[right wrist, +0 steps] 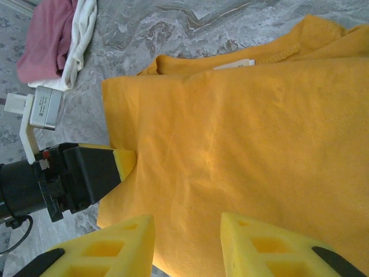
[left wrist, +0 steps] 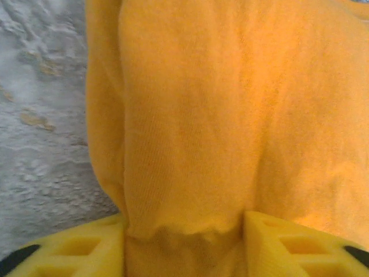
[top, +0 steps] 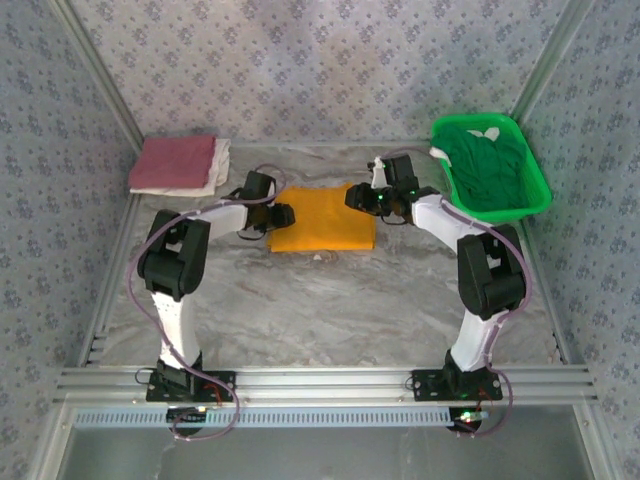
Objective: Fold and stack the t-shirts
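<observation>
Left wrist: left gripper [left wrist: 184,231] straddles the limp, light orange t-shirt [left wrist: 230,115] edge, whether clamped I cannot tell; right gripper [right wrist: 187,228] fingers spread; pinch corners

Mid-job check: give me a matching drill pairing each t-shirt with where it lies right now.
1 orange t-shirt
2 dusty red t-shirt
3 white t-shirt
4 green t-shirt

A in the basket
B folded, middle of the table
C bottom of the far-left pile
D top of the far-left pile

Pairs: 1-B, 2-D, 3-C, 4-A
</observation>
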Motion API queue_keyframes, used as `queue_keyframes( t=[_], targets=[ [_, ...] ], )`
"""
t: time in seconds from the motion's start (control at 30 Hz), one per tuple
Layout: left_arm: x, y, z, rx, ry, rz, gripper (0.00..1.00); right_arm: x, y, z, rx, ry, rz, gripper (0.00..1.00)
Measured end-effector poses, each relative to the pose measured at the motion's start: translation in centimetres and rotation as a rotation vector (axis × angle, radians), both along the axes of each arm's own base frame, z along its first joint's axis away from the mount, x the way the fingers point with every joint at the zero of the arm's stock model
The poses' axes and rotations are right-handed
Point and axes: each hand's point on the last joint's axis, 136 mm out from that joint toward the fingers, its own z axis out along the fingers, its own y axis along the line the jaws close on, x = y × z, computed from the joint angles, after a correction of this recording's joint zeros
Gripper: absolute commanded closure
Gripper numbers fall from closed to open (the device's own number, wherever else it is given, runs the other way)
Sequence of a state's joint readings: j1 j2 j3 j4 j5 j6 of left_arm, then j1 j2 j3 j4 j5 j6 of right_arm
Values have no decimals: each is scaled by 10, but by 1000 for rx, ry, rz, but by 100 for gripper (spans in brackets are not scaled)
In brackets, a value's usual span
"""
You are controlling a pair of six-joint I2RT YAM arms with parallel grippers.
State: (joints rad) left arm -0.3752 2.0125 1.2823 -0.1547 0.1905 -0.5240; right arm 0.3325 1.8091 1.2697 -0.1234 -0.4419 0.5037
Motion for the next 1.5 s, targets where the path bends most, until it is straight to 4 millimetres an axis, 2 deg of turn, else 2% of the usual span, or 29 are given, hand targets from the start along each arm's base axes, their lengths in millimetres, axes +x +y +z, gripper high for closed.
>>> queue_keyframes(
  t=[0.07,0.17,0.23,0.43,0.53,0.73,0.8,0.87,1.0,1.1,1.3,1.5],
  targets=[
    [0,-6,-2,-10,-2,-9,72,0,-2,-2,-1,4,-4,62],
    [2,-13,-3,-35,-4,-14,91,0,-7,-5,-4,11,-14,62],
    [3,-15,-2,-47,-12,-19,99,1,-10,-7,-6,16,-21,62],
    [7,-7,-3,-94,-19,-23,100,0,-22,-14,-12,36,-44,62],
    [12,13,0,-94,-27,-6,100,-5,-28,-16,-21,34,-50,60],
    [32,81,10,7,-37,67,100,-11,-30,-7,-15,-20,-39,43],
    [43,96,24,47,-58,75,100,-10,-28,-4,-7,-42,-23,38],
    [60,106,48,79,-109,70,100,-10,-25,-1,0,-61,-7,37],
    [90,113,104,120,-230,39,100,-13,-24,0,7,-76,4,36],
    [106,118,137,146,-303,13,100,-14,-23,4,13,-88,8,35],
    [128,146,168,220,-366,-35,100,-18,-17,15,32,-118,37,20],
    [143,176,197,249,-415,-84,100,-27,-5,24,48,-146,75,18]
  ],
)
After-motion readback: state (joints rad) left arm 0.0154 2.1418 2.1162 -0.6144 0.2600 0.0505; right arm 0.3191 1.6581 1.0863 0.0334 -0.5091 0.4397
